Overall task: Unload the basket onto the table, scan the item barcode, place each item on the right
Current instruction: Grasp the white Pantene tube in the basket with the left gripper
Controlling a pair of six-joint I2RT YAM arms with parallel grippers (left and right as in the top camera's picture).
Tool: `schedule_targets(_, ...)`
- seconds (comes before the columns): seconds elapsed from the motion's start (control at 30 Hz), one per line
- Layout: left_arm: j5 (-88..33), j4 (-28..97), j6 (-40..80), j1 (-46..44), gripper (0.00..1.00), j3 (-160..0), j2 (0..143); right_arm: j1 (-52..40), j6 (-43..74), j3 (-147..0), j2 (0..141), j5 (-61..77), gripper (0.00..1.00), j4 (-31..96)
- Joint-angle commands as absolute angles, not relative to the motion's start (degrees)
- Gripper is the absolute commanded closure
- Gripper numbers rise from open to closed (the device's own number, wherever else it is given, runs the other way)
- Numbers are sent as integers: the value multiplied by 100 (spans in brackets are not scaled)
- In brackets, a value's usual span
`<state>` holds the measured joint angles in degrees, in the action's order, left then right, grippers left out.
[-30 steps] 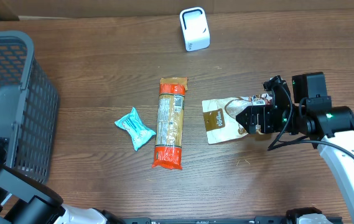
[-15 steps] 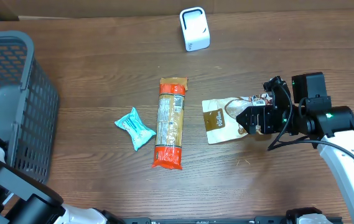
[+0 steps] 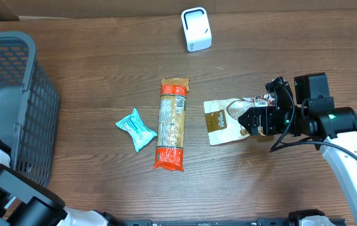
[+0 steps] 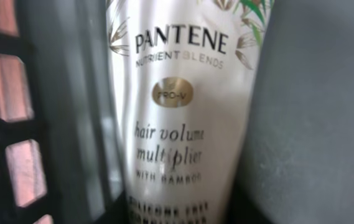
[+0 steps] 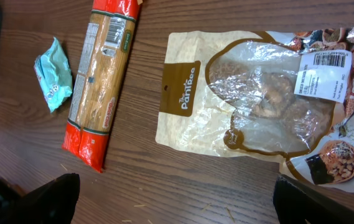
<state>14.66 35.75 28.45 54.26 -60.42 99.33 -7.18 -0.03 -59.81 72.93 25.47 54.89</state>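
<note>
Currently right gripper point(image 5: 173, 190) wide open, empty, above pouch point(image 5: 251, 99); left gripper grip unclear, shampoo tube point(image 4: 177, 112) directly ahead.

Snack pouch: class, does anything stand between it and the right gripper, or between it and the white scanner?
Nothing visible. The open right gripper hangs over the snack pouch, and only bare table lies between it and the white scanner; the pasta packet lies aside.

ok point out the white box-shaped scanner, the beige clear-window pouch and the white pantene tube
white box-shaped scanner point(image 3: 196, 29), overhead view, centre of its face
beige clear-window pouch point(image 5: 251, 93), right wrist view, on the clear window
white pantene tube point(image 4: 175, 93), left wrist view, on the gold emblem
</note>
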Motion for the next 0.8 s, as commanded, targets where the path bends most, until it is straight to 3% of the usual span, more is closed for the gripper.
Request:
schedule_targets(0.0,1374,3597,2829,5435,85,-5894,9996,-740,-47,-5994,7290,2552,0,5461)
schedule_targets(0.07,1175,3658,2829,5435,96,-6069,9994,-740,-47,-5994,7290,2552,0,5457)
schedule_targets(0.33,82,4563,2541,5430,96,-7634,9994,-740,-47,-5994,7290,2552,0,5459)
schedule_targets(0.43,-1216,4762,2064,5430,96,-8473,9994,-740,-47,-5994,7290,2552,0,5461)
schedule_targets(0.77,-5902,5076,2171,5422,96,-11572,9959,-740,-45,-5994,7290,2552,0,5461)
